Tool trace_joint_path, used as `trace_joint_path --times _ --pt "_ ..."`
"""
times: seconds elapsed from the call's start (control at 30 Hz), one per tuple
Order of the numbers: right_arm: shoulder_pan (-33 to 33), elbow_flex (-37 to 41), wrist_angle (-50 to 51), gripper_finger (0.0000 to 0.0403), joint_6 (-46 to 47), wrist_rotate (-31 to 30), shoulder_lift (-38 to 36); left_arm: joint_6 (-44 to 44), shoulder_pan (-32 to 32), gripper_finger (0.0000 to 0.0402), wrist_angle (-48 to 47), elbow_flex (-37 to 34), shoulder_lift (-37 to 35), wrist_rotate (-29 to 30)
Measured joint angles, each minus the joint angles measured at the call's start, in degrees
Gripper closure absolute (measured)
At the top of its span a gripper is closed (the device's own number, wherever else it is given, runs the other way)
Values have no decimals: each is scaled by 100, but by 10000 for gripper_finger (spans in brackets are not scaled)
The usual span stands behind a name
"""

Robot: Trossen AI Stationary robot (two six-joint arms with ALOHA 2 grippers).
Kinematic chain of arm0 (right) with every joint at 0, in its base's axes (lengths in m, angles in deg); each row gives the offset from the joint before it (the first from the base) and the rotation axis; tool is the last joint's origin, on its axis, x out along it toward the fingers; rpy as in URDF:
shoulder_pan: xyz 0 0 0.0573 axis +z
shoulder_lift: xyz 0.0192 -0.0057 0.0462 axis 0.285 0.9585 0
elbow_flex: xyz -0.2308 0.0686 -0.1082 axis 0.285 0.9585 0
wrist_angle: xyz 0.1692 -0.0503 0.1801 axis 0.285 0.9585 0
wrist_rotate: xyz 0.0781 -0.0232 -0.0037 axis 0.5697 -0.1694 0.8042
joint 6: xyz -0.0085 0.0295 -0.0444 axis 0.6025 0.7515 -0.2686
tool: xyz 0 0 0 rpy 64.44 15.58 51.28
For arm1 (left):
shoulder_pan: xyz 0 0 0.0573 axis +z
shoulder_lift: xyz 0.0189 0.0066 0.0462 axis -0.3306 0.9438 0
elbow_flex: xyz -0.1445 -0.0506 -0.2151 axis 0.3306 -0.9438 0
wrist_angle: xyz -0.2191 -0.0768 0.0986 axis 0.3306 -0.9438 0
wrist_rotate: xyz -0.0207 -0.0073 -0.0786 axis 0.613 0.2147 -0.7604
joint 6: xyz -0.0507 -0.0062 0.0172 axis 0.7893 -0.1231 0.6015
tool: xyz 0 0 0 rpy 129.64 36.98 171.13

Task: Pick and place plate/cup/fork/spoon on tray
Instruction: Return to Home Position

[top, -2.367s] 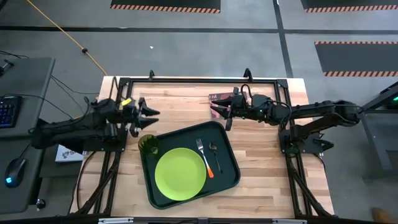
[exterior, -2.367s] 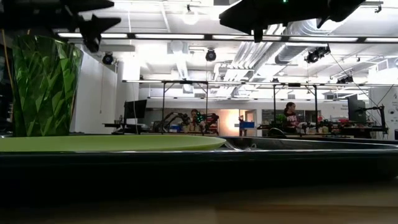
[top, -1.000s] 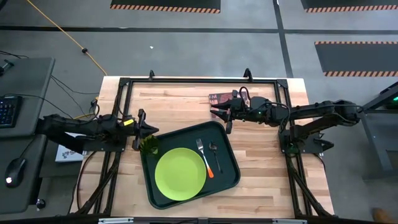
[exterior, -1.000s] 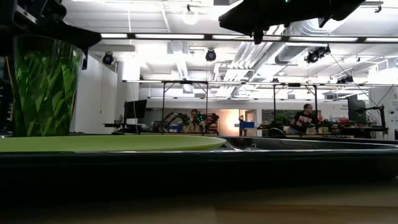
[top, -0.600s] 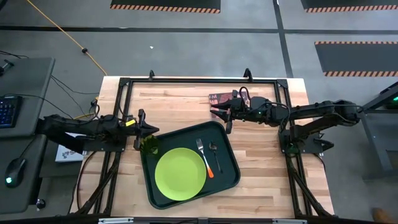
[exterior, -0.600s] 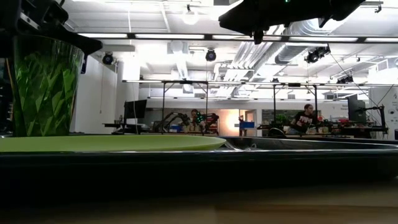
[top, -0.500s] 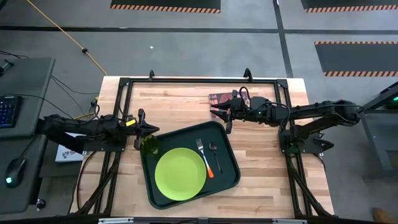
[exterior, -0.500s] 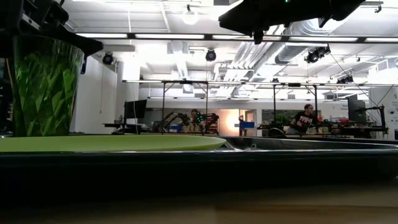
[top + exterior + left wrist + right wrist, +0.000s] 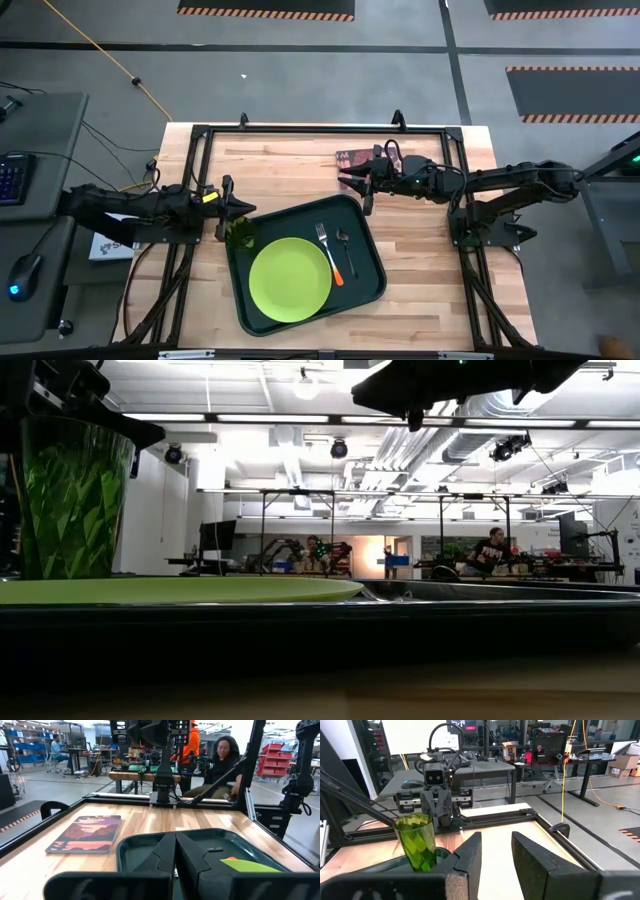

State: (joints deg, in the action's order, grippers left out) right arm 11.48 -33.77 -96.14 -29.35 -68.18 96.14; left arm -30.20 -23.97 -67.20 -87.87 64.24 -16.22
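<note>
**High view.** A large dark-green rectangular plastic tray [image 9: 368,285] lies slightly askew on the wooden counter [image 9: 300,150]. It carries four items:
- A round lime-green plastic plate [image 9: 290,280].
- A small translucent dark-green cup [image 9: 238,232], upright in the corner nearest the left arm.
- A slim fork with silver tines and an orange handle [image 9: 334,252], just beside the plate.
- A small dark metal spoon [image 9: 342,238], just beside the fork on the side away from the plate.

A small reddish picture-covered book [image 9: 350,157] lies on the counter, off the tray corner nearest the right arm. The left hand [image 9: 243,209] sits just beside the cup. The right hand [image 9: 352,183] is over the book's edge, near the tray rim.

**Low view.** The cup, the plate's edge and the tray rim fill the foreground, and the rim hides the fork and spoon. Both arms show as dark shapes overhead. People sit at benches far behind.

**Left wrist view.** The left hand's fingers [image 9: 192,857] are pressed together with nothing between them. Beyond them lie the tray, a sliver of plate and the book, with the right arm across the counter. The cup falls outside this view.

**Right wrist view.** The right hand's fingers [image 9: 532,855] stand apart with a clear gap and hold nothing. The cup stands upright in the tray corner, with the left arm close behind it.
</note>
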Motion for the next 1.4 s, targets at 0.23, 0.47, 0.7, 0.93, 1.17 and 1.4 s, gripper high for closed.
trace_joint_path --times 0.23,0.47,0.7,0.93,1.17,1.4 --pt "0 0 24 304 -2 -4 0 0 0 401 14 0 0 59" --pt "0 0 24 304 -2 -7 0 1 0 401 20 0 0 61" --pt "0 0 24 304 -2 -9 0 -2 2 401 23 0 0 88" --pt "0 0 24 304 -2 -11 0 -59 2 401 50 0 -2 223" --pt "-1 0 31 304 -2 -18 0 -48 2 401 46 0 -1 223" --pt "0 0 283 304 214 -37 -112 -46 2 401 13 0 0 221"
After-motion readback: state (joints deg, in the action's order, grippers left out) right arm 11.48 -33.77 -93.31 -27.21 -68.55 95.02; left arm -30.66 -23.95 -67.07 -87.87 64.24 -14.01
